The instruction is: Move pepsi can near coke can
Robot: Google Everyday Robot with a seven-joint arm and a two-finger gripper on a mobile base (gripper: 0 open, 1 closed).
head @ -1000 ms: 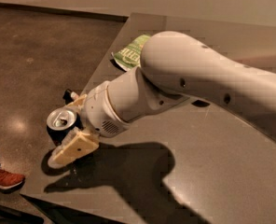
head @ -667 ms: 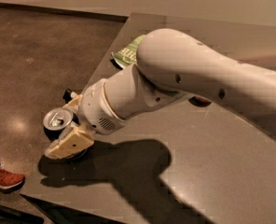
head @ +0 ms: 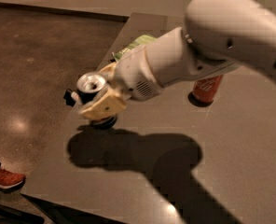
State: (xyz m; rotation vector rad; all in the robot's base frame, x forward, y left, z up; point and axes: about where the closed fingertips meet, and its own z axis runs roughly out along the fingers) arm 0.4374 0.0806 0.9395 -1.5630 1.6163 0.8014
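1. The gripper [head: 95, 91] is at the left edge of the table [head: 250, 139], with its tan fingers [head: 103, 107] clamped on either side of the pepsi can [head: 92, 82].
2. The pepsi can is upright with its silver top visible. It appears slightly raised off the table, but its base is largely hidden.
3. The coke can [head: 207, 88] stands upright well to the right, partly behind the arm [head: 175, 64].
4. A green packet [head: 134, 45] lies behind the gripper.

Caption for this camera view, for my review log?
Gripper clamps the pepsi can near the table edge; the coke can stands apart, partly hidden behind the arm.
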